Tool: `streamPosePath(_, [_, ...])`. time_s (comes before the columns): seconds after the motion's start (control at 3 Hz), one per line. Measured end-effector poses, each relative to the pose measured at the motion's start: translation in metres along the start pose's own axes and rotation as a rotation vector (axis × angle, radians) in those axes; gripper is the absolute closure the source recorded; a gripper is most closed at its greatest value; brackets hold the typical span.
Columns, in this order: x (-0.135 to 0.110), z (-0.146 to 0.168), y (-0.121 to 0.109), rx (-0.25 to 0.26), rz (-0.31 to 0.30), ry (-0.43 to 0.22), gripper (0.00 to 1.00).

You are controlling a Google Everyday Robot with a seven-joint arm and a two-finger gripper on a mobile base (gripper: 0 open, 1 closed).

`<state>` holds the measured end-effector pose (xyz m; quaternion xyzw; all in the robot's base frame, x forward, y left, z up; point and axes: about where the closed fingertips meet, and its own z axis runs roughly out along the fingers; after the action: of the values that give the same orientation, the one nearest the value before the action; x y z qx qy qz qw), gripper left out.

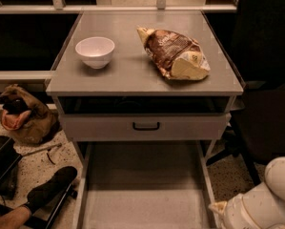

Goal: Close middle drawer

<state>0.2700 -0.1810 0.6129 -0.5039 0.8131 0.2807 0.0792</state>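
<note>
We see the middle drawer (pixel 144 194) pulled far out toward us. Its long flat tray runs from under the upper drawer (pixel 104 127) down to the bottom edge of the view, so its own front is cut off. Thin side rails bound the tray on the left and right, and its floor is bare.

The gripper (pixel 221 210) sits at the lower right, just beside the tray's right rail, with the white arm (pixel 266 199) bulging behind it. It is open.

The upper drawer stands slightly out from the cabinet, its black bar handle (pixel 146 126) centred on the front. On the cabinet top (pixel 132 75) a white bowl (pixel 95 51) stands left and a chip bag (pixel 174 54) lies right — well apart.

Left of the tray, a dark-socked foot (pixel 49 190) lies near the rail, and a brown bag (pixel 25 116) slumps on the floor further back. A dark chair (pixel 266 118) crowds the right side.
</note>
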Motion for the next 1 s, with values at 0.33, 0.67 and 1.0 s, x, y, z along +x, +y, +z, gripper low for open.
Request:
streamPosePath(0.33, [0.023, 0.045, 0.006, -0.062, 0.023, -0.014, 0.00])
streamPosePath(0.67, [0.030, 0.086, 0.009, -0.122, 0.007, -0.010, 0.00])
streamPosePath(1.0, [0.031, 0.095, 0.009, -0.134, 0.008, -0.002, 0.00])
